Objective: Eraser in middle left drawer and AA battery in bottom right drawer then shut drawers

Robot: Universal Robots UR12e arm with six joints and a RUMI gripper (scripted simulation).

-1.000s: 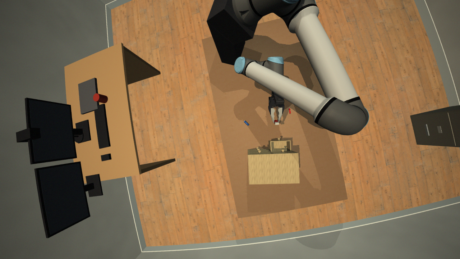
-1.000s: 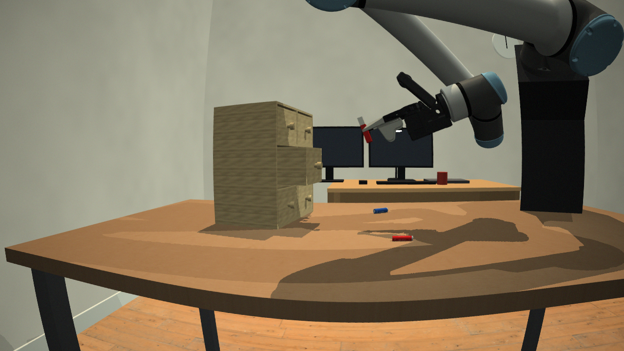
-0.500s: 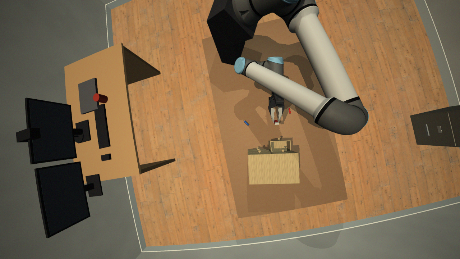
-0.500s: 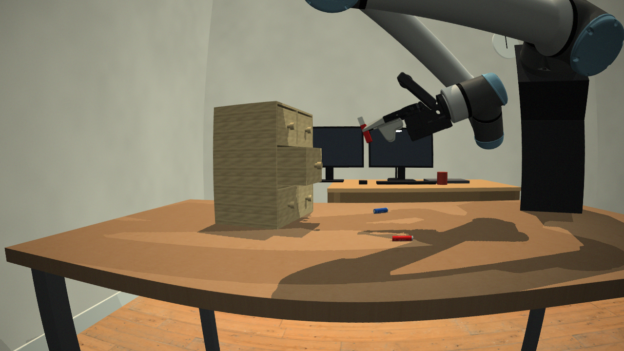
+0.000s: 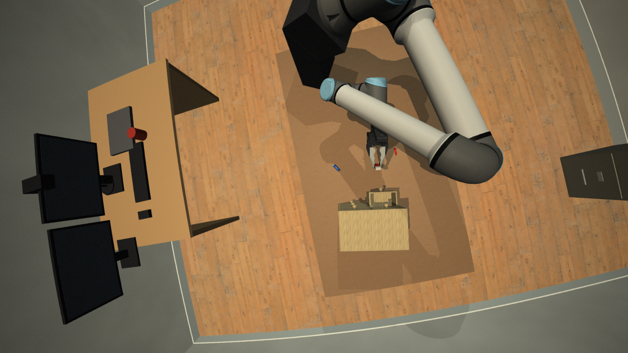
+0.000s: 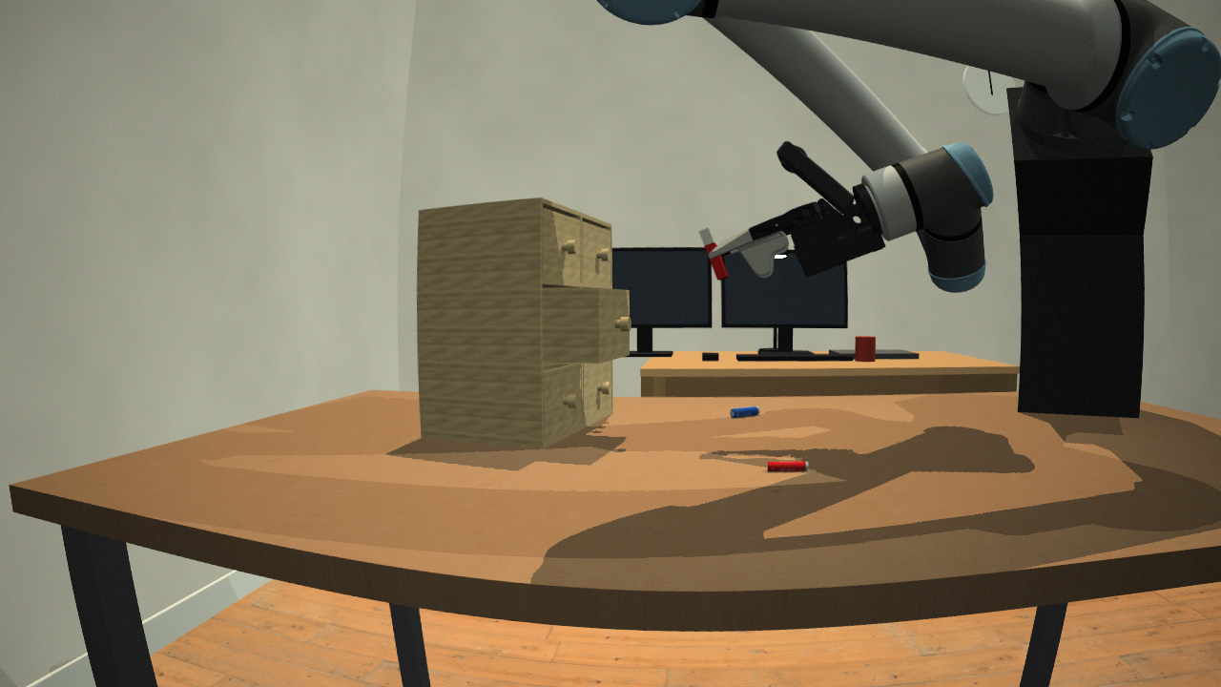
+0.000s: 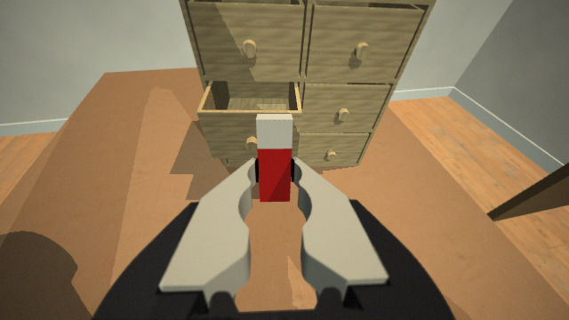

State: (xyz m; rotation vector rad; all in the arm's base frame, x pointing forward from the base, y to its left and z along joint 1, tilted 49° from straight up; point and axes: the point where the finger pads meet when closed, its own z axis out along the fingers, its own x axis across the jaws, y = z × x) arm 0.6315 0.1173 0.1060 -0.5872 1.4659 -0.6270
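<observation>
Left to right in the top view: to the left of the hand and below its height, one blue cylinder point(image 5: 336, 167) point(image 6: 744, 411) lies on its side. Ahead of the fingertips stands one upright chest point(image 5: 373, 230) point(image 6: 480, 324) point(image 7: 306, 44) of six drawers, with one open drawer point(image 5: 382, 192) point(image 6: 571, 324) point(image 7: 249, 111), the middle row's left as you face it. The gripper point(image 5: 377, 164) point(image 6: 713, 254) point(image 7: 274, 159) pinches one red-and-white eraser point(image 5: 377, 167) point(image 6: 716, 260) point(image 7: 275, 175) by its red part, above the table. It is probably light, slightly yielding and hard to break; its narrow sides, near mid-length, suit a gentle grip. Right of the hand, below it, lies one red cylinder point(image 5: 395, 151) point(image 6: 787, 466). Both cylinders look like batteries, probably light, rigid and prone to roll, best taken across the middle; which is the AA, I cannot tell.

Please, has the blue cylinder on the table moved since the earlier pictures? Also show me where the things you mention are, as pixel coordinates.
No. In the top view, the blue cylinder point(image 5: 336, 167) point(image 6: 744, 411) lies at the same place relative to the chest point(image 5: 373, 230) point(image 6: 480, 324) point(image 7: 347, 67), out from its front.
</observation>
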